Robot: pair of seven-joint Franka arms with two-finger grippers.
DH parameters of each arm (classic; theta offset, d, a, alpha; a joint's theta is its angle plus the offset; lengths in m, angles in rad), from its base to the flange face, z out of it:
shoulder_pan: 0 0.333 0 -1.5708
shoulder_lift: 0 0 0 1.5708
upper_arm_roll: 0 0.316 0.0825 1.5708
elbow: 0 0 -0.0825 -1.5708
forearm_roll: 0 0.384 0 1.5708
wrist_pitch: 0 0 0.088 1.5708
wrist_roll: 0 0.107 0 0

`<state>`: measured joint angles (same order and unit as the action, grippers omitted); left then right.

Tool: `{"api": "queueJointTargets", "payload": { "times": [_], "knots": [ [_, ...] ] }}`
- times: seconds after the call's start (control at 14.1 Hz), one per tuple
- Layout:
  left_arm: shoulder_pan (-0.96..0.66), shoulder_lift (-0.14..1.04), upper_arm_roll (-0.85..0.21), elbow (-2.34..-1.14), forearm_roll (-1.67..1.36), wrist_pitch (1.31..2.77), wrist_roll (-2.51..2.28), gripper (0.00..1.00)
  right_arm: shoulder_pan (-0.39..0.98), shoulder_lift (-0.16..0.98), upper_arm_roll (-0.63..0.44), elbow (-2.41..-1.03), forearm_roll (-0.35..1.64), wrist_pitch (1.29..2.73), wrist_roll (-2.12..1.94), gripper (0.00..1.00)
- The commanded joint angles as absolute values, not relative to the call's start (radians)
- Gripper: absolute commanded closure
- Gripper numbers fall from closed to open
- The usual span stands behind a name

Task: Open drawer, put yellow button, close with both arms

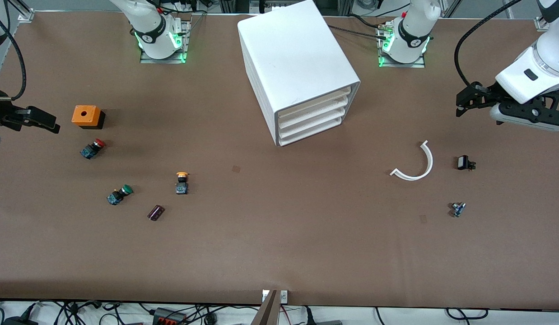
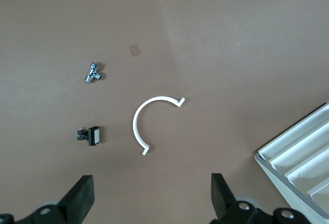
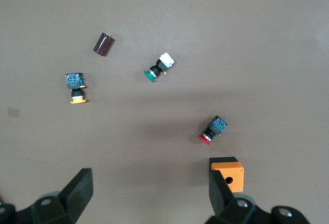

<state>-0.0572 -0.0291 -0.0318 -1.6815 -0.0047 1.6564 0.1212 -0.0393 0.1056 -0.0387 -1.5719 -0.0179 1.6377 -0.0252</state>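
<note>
The white cabinet (image 1: 297,63) stands at the middle of the table between the arm bases, its four drawers facing the front camera and the left arm's end. Its uppermost drawer (image 1: 316,103) is shut, flush with the three below. The yellow button (image 1: 182,182) (image 3: 76,88) lies on its side on the table, nearer the front camera than the cabinet and toward the right arm's end. My right gripper (image 1: 45,122) (image 3: 151,196) hangs open and holds nothing over that end, beside the orange box. My left gripper (image 1: 463,103) (image 2: 151,198) hangs open and holds nothing over the left arm's end.
An orange box (image 1: 86,116), a red-capped button (image 1: 92,148), a green-capped button (image 1: 119,194) and a dark cylinder (image 1: 156,212) lie around the yellow button. A white curved strip (image 1: 416,165), a small black part (image 1: 464,162) and a small metal part (image 1: 458,209) lie toward the left arm's end.
</note>
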Motion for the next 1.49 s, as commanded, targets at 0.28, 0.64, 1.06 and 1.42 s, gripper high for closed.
{"api": "queueJointTargets", "payload": {
  "times": [0.28,0.64,1.06,1.42],
  "knots": [
    [-0.063,-0.015,-0.026,-1.649,-0.021,1.631,0.118,0.00,-0.055,0.090,-0.028,-1.597,-0.018,1.635,-0.051,0.00],
    [-0.066,-0.017,-0.026,-1.649,-0.021,1.631,0.107,0.00,-0.054,0.130,-0.028,-1.595,-0.018,1.637,-0.057,0.00],
    [-0.080,0.017,-0.029,-1.649,-0.109,1.453,0.114,0.00,-0.020,0.251,-0.020,-1.592,0.032,1.690,-0.041,0.00],
    [-0.160,0.152,-0.037,-1.655,-0.201,1.292,0.115,0.00,0.089,0.374,-0.020,-1.583,0.032,1.770,-0.040,0.00]
  ]
}}
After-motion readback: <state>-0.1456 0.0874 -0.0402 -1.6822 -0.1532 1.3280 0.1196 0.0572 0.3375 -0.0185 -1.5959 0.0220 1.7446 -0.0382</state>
